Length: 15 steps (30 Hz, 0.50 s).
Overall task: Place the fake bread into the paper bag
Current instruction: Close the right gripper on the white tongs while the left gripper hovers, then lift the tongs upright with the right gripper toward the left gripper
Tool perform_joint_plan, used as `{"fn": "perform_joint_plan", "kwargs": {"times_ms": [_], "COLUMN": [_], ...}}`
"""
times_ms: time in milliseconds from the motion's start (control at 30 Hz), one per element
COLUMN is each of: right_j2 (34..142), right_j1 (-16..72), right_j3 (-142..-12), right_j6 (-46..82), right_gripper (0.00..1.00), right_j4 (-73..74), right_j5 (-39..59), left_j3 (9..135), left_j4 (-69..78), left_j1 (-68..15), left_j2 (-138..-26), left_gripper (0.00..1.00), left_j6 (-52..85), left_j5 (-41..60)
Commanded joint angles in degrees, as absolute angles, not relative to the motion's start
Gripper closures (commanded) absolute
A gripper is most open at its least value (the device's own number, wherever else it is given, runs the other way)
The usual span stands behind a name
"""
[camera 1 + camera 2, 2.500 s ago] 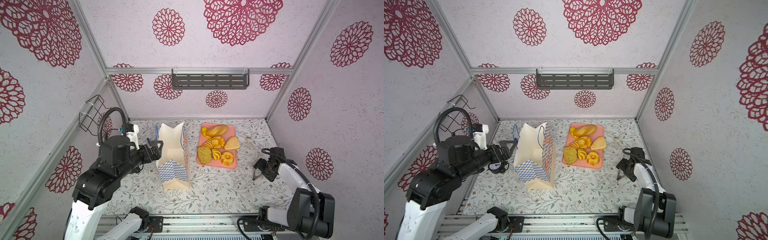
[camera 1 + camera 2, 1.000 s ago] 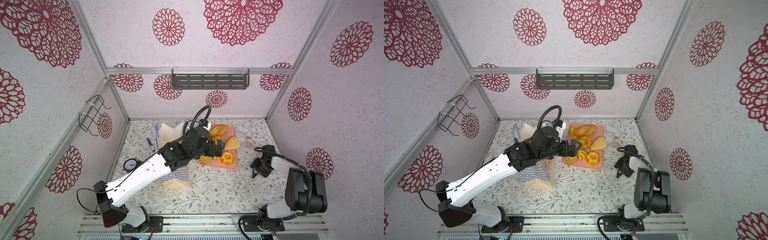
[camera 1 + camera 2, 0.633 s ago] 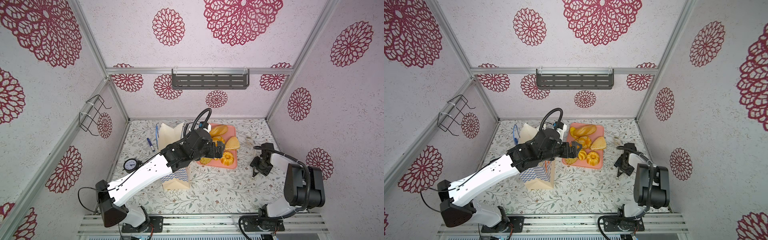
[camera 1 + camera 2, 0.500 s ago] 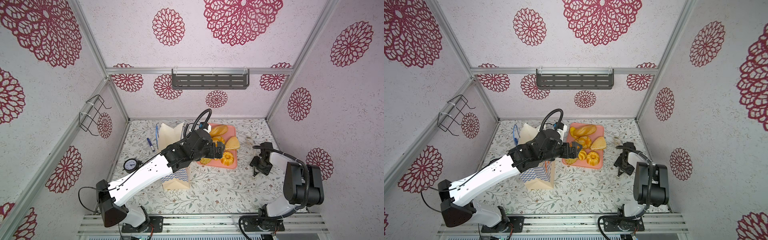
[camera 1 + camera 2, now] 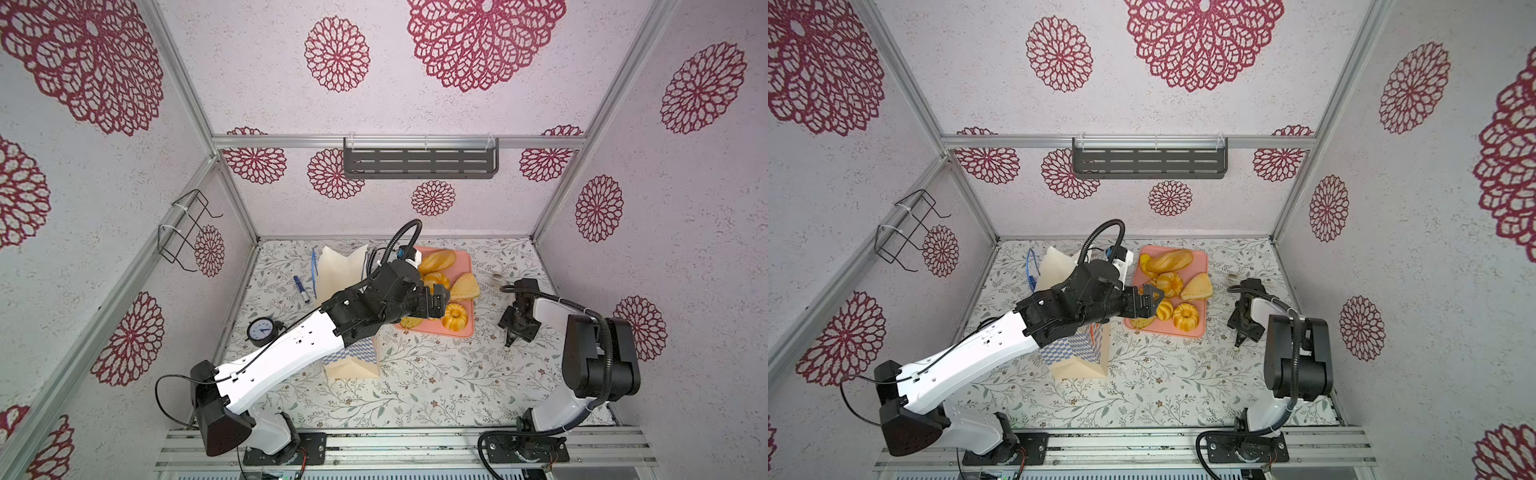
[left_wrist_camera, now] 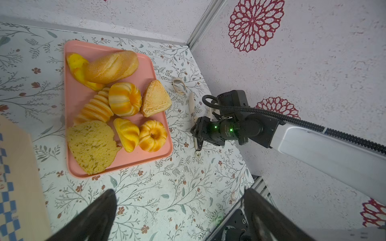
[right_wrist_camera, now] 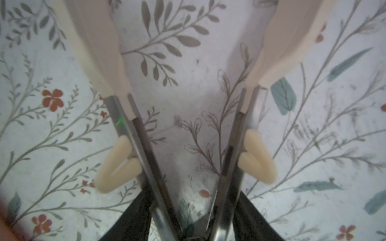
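Several pieces of fake bread lie on a pink tray (image 6: 72,94): a long loaf (image 6: 111,66), a ring bun (image 6: 125,98), a triangular sandwich (image 6: 155,98) and a green-speckled slice (image 6: 92,144). The paper bag (image 5: 345,266) stands upright left of the tray, partly hidden by my left arm. My left gripper (image 5: 438,301) hovers open over the tray's near left part, with nothing between its fingers (image 6: 100,208). Right of the tray, my right gripper (image 5: 515,332) is closing on metal tongs (image 7: 133,129) with cream tips. The tongs are spread and hold nothing.
A blue pen (image 5: 301,289) and a round gauge (image 5: 262,331) lie left of the bag. A rubber band (image 6: 178,85) lies between the tray and the right gripper. A shelf (image 5: 419,164) and a wire basket (image 5: 185,230) hang on the walls.
My left arm has swung from left of the bag across it to over the tray and now hovers there. The right gripper at the tongs has shifted only slightly.
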<state>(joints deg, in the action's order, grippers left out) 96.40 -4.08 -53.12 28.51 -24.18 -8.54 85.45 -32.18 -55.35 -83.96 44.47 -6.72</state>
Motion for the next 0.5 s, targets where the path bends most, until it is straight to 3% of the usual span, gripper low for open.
{"fn": "perform_joint_plan", "kwargs": {"times_ms": [0, 467], "right_j2": [98.3, 77.5], "right_j1": [-4.8, -6.2], "right_j3": [-50.3, -48.0], "right_j6": [29.5, 27.3], "right_gripper": [0.51, 0.8], "right_j4": [-24.1, -30.0], "right_j5": [-9.0, -12.8], "left_j3": [85.2, 85.6], "left_j4": [-31.2, -30.3], "left_j1": [-55.2, -51.0], "left_j2": [-82.3, -82.7], "left_gripper": [0.03, 0.03], "left_j6": [45.1, 45.0], "left_j5": [-6.8, -1.3]}}
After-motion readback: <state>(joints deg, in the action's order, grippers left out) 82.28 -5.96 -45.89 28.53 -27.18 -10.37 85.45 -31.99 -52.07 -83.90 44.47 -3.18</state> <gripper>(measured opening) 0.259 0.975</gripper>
